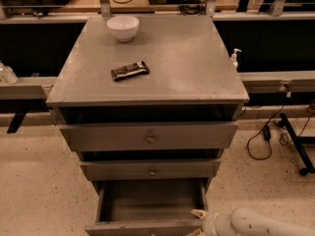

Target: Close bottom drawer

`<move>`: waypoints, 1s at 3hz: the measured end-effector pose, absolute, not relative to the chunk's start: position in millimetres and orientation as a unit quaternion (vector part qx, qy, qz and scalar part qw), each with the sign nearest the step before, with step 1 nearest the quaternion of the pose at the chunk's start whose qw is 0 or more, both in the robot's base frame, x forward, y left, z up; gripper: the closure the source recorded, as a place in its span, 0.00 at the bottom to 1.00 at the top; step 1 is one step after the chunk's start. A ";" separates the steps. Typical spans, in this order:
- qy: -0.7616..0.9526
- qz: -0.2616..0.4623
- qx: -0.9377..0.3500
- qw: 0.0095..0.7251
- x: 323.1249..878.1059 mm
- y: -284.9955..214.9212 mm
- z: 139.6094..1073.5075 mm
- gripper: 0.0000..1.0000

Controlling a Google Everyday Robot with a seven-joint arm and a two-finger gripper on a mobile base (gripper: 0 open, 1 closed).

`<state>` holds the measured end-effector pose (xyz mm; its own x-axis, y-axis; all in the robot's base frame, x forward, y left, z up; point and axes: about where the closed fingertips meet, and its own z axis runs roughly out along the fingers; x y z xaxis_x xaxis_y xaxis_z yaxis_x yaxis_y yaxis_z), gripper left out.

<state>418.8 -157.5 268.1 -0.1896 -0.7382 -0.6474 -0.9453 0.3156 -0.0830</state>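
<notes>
The bottom drawer [147, 205] of the grey cabinet [147, 73] stands pulled out, its empty inside showing and its front edge at the bottom of the camera view. My gripper [198, 219] sits at the drawer's front right corner, at the end of my white arm [256, 224] that comes in from the lower right. A pale fingertip [198, 213] lies at the drawer's right front rim. The middle drawer [150, 170] and top drawer [147, 136] sit above, each with a small round knob.
A white bowl [123, 27] and a dark snack bar [129, 71] lie on the cabinet top. A sanitizer bottle [236, 58] stands on the rail at right. Cables [263, 136] and a black stand leg [298, 149] lie on the speckled floor at right.
</notes>
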 end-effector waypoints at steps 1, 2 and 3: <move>0.720 0.150 -0.609 0.297 412.2 -159.3 231.8 0.70; 0.705 0.117 -0.637 0.291 409.0 -161.5 198.7 0.93; 0.705 0.113 -0.636 0.292 410.4 -161.5 197.5 1.00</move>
<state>410.4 -161.5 197.5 -0.0207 -0.8313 -0.5555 -0.9632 0.1655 -0.2118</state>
